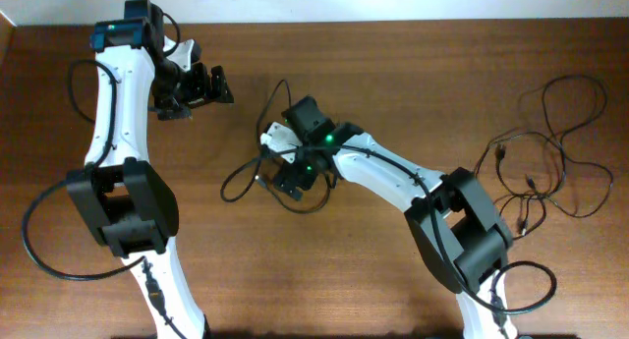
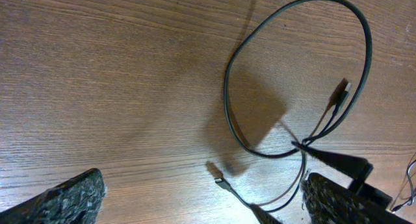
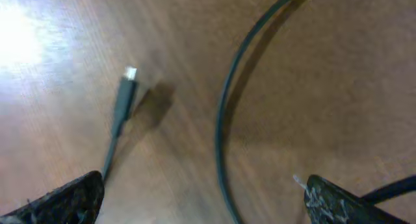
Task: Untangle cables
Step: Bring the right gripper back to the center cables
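— Where do your hands stand?

— My left gripper (image 1: 218, 87) hangs over the left part of the brown wooden table (image 1: 373, 280), close to its back edge. Its fingers are spread wide with nothing between them. My right gripper (image 1: 288, 180) is low over the middle, and it is spread too.

— And the cables?

— One thin black looped cord (image 1: 223, 187) lies at mid-table, right under my right gripper. My right wrist view shows a stretch of it on the wood between my two fingers (image 3: 62, 201). I can't see it touching either one. Its small dark plug with a pale tip (image 3: 123, 97) lies flat to one side.

— The rest?

— A loose tangle of thin black cords (image 1: 536, 172) sits near the table's right edge, well apart from the loop.

— Any room to move?

— A broad stretch of bare wood separates the loop from the tangle, and there is more toward the front edge between my two arms
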Action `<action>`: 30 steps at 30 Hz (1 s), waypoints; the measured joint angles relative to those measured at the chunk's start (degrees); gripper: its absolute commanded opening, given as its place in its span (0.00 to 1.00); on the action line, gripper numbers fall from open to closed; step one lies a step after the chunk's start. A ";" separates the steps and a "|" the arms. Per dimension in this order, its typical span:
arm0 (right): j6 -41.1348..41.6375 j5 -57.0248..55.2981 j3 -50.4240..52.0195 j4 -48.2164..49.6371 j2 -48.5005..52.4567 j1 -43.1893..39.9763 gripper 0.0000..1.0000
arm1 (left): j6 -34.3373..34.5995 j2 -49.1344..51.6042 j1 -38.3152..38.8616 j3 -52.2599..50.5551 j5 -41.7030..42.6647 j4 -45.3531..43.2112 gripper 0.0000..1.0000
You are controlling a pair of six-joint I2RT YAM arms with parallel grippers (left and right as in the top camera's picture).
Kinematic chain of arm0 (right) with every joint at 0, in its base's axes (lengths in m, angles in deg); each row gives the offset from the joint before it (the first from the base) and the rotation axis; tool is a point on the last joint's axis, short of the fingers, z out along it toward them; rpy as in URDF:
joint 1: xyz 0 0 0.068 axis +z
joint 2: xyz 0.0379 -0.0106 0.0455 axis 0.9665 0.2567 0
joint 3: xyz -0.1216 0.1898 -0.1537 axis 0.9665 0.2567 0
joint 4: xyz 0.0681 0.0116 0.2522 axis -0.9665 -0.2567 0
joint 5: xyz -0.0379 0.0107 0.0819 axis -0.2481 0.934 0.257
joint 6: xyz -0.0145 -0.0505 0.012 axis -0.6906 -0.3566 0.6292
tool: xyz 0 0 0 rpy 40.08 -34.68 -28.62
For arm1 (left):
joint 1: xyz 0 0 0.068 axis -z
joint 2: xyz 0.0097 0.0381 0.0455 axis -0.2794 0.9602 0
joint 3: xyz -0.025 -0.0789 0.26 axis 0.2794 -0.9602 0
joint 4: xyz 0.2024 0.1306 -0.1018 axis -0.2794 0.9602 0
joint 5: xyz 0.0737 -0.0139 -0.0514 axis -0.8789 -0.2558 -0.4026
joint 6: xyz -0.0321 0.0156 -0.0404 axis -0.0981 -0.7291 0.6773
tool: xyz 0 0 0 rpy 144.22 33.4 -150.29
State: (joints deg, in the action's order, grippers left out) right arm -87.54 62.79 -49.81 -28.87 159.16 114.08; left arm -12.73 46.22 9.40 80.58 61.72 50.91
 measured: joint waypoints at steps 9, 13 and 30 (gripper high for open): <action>3.17 4.63 0.04 -2.36 -3.10 -0.02 0.95 | 0.00 0.00 0.00 0.00 0.00 0.00 0.99; 3.43 1.70 0.04 -4.83 -5.97 -0.20 0.95 | 0.00 0.00 0.00 0.00 0.00 0.00 0.99; 3.43 -4.59 0.04 -0.70 1.11 -2.67 0.96 | 0.00 0.00 0.00 0.00 0.00 -0.02 0.99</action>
State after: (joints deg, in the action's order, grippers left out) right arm -84.11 58.20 -49.76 -29.57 160.27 111.42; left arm -12.73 46.22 9.40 80.58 61.72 50.89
